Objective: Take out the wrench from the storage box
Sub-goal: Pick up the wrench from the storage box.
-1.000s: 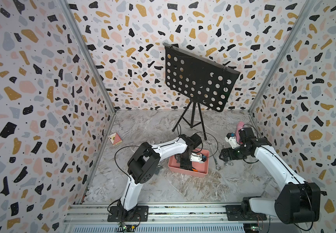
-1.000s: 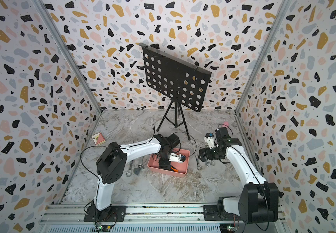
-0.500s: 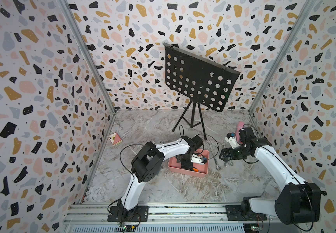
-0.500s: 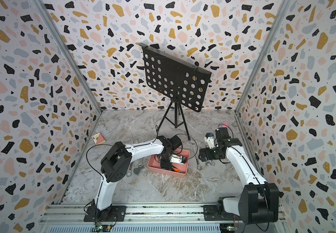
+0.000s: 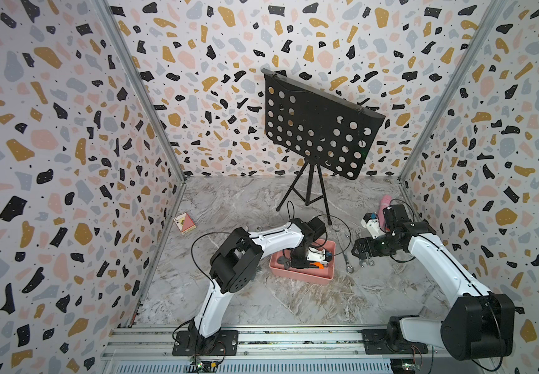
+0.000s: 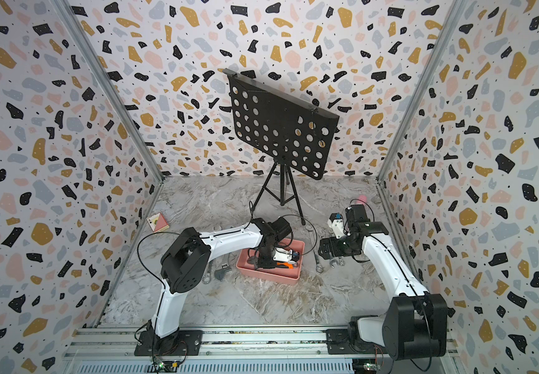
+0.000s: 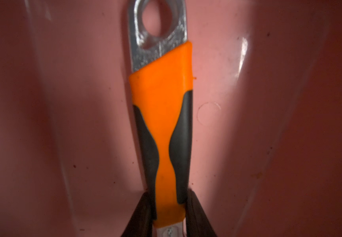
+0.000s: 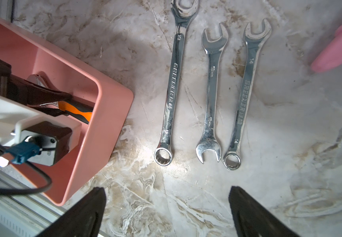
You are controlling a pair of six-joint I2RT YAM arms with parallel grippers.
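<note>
Over the last second the left gripper has drawn its fingers together, and they now clench the sides of the wrench, at the end of its orange-and-black handle farthest from the hanging hole. The right arm has not shifted. Wrench and gripper are both down inside the storage box, the tool against the pink floor with the box walls rising on either side.

Seen from the right wrist, the left arm's wrist camera and its blue-plugged cable hang over the box. They cover most of the tool, leaving a strip of handle and a bit of steel showing.

The right gripper hovers with its fingers spread wide and nothing between them, over the table just beside the box. Three steel spanners lie side by side there, not touching, with a pink cylinder near them. More tools lie on the box's other side, by the left arm. A black music stand stands behind, well apart, and a small card box sits near the left wall.
</note>
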